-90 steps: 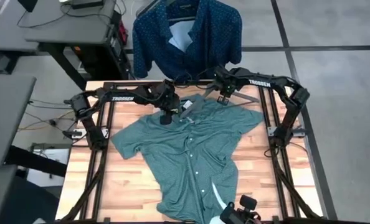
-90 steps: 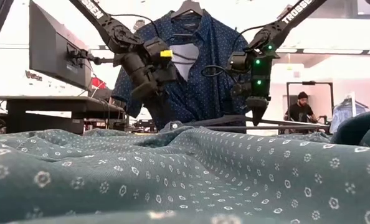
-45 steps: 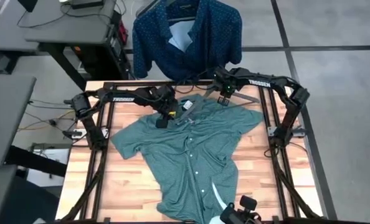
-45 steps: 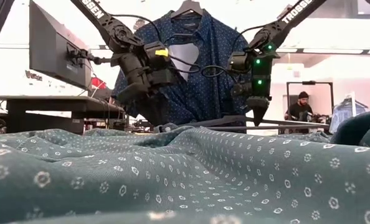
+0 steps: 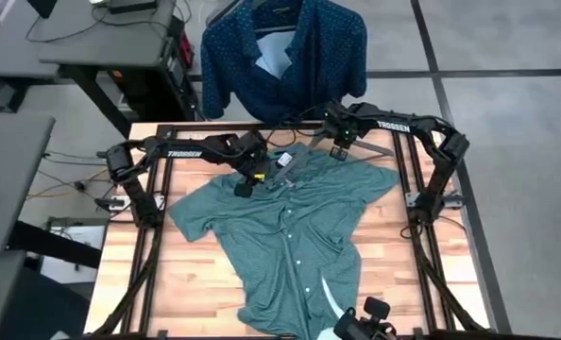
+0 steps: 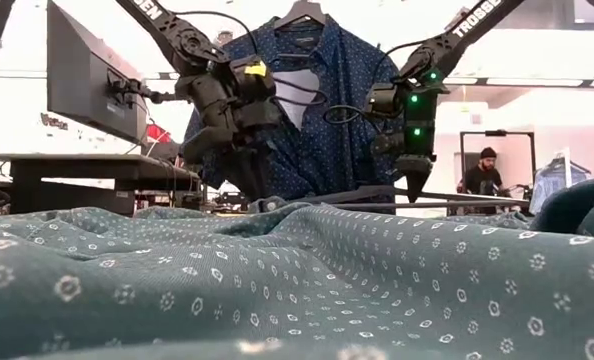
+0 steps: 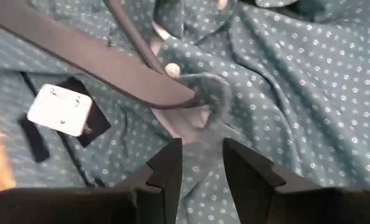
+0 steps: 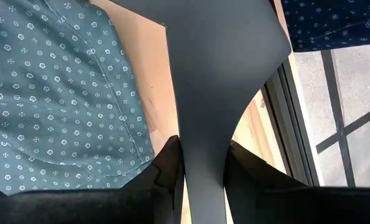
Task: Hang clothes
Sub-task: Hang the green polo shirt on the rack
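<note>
The teal shirt (image 5: 285,222) lies flat across the worktop (image 5: 200,283). At its collar, the left gripper (image 7: 202,163) hovers spread just short of the placket; it should pinch cloth alone. Right of the collar, the right gripper (image 8: 200,163) clamps the hanger (image 8: 213,74); keep it level while threading.

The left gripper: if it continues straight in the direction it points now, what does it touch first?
Most likely the teal-green shirt near the collar. In its wrist view the left gripper, fingers open, points at a fold of that fabric just below the tip of the black hanger. Depth is unclear, so the hanger tip might come first.
</note>
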You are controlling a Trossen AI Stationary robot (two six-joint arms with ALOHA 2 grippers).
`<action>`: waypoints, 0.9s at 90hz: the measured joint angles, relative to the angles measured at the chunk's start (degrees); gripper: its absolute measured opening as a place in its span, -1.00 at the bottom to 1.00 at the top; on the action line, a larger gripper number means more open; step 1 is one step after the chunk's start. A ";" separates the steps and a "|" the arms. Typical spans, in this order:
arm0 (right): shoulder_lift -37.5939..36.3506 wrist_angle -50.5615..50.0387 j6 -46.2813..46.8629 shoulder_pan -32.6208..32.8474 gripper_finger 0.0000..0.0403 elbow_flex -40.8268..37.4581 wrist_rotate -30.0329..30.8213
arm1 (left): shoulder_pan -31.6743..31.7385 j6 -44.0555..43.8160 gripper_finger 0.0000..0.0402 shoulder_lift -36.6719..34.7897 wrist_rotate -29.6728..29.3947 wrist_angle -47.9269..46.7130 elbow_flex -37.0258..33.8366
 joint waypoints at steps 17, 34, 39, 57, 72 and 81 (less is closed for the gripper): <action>0.00 0.11 0.02 0.00 -0.67 0.00 -0.20 | -1.10 4.32 -0.50 -0.80 -4.24 -0.53 0.10; 0.00 0.21 0.04 0.00 -0.67 0.00 -0.39 | -0.82 6.15 -0.50 -0.80 -4.53 2.45 0.09; 0.00 0.26 0.04 0.00 -0.67 0.00 -0.50 | -0.75 6.71 -0.50 -0.76 -4.53 2.81 0.09; 0.00 0.19 0.20 0.00 -0.67 0.00 -0.50 | -0.85 7.58 -0.50 1.95 -3.89 0.17 0.00; -0.02 0.57 1.01 0.00 -0.67 -0.02 -1.04 | -1.23 7.50 -0.50 2.04 -4.76 3.59 0.07; -0.02 0.62 1.07 0.00 -0.67 -0.02 -1.16 | -1.23 7.77 -0.50 2.04 -4.78 3.63 0.11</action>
